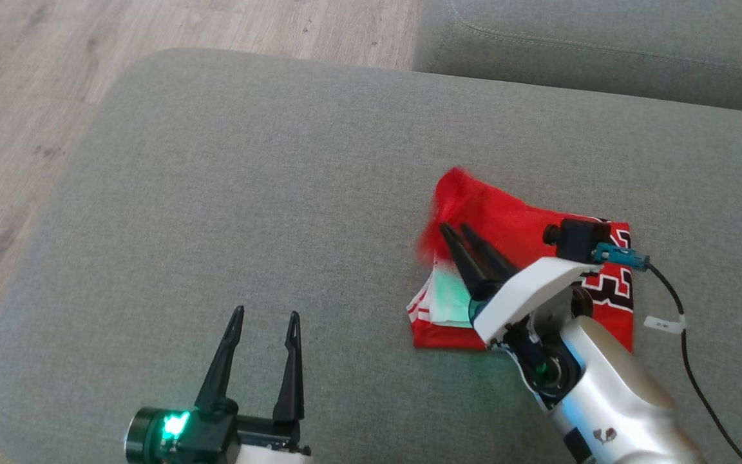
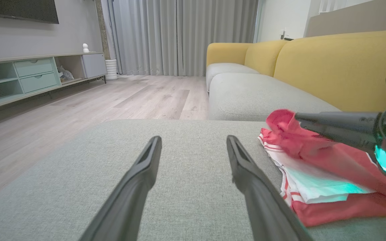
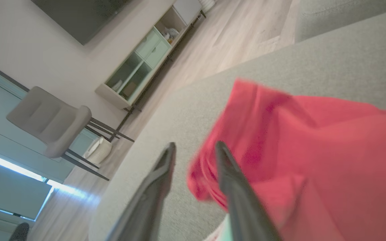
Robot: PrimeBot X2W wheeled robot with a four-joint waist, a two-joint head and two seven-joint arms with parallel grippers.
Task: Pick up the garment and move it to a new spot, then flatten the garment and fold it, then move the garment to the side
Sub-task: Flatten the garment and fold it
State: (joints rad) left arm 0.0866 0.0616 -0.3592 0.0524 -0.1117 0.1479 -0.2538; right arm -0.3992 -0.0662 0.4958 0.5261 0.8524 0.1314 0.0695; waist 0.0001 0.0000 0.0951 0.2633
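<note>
Okay, I'm seeing the red garment point(image 1: 513, 222) lying folded at centre-right of the head view on the grey sofa cushion point(image 1: 248, 193). Right gripper point(image 1: 455, 227) is hovering over its blurred upper-left flap, fingers slightly parted, pinching nothing I can make out. Left gripper point(image 1: 266, 314) is sitting lower left, spread wide, empty.

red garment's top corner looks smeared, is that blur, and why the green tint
Head view: the red jersey garment has a motion-smeared upper corner by the right claw, and the rest is sharp. Right wrist view: the garment is soft all over. Left wrist view: the tint on its white inner layer comes from the green light at that claw's base.
</note>
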